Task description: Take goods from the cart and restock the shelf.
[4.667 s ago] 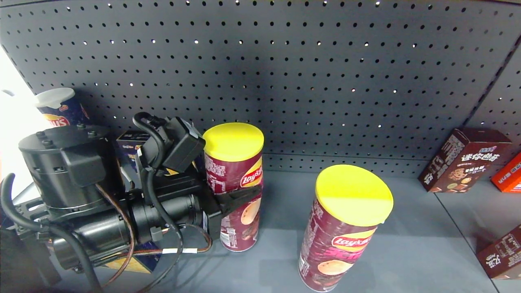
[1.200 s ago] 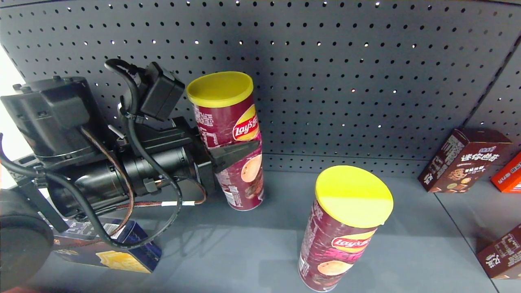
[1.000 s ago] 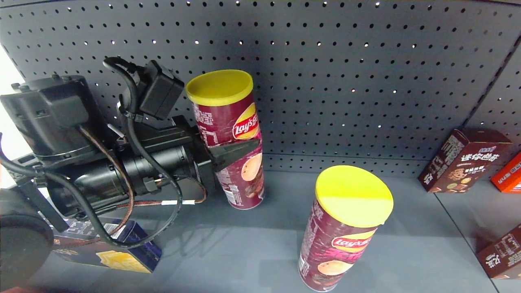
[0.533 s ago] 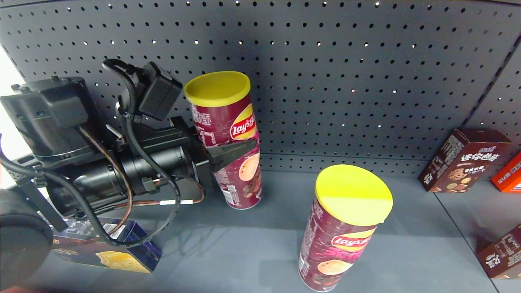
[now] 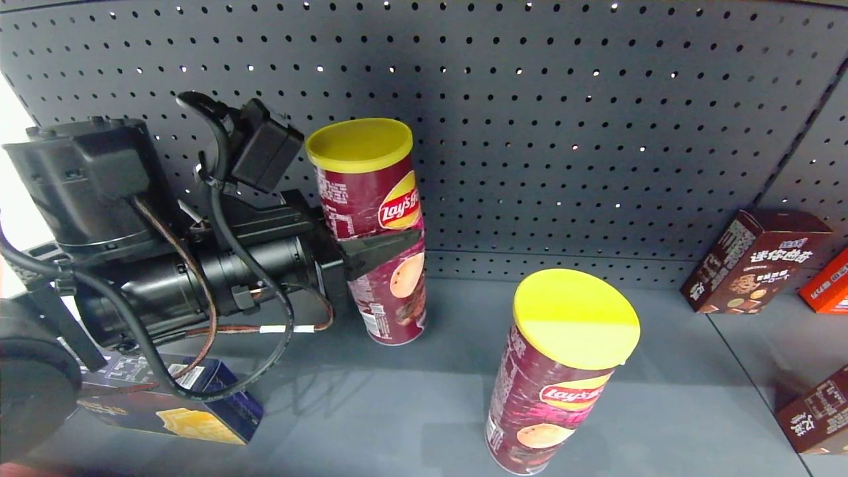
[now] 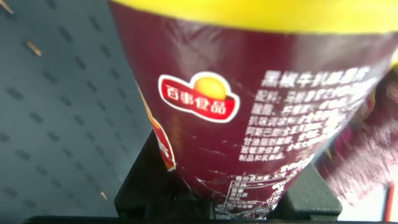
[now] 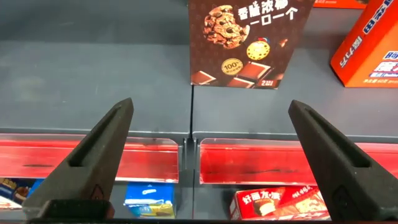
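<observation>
Brown cookie box (image 5: 755,262), orange box (image 5: 828,285), blue box (image 5: 179,411)

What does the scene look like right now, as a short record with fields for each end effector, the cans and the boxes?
left end effector: shut on held can, gripping its middle
held can: yellow lid, tilted, base low near the pegboard; contact with the shelf unclear
second can: standing on the shelf, apart from the held can, nearer the front
right end effector: open, empty, facing a brown box beside an orange box
blue box: lying flat under the left arm
</observation>
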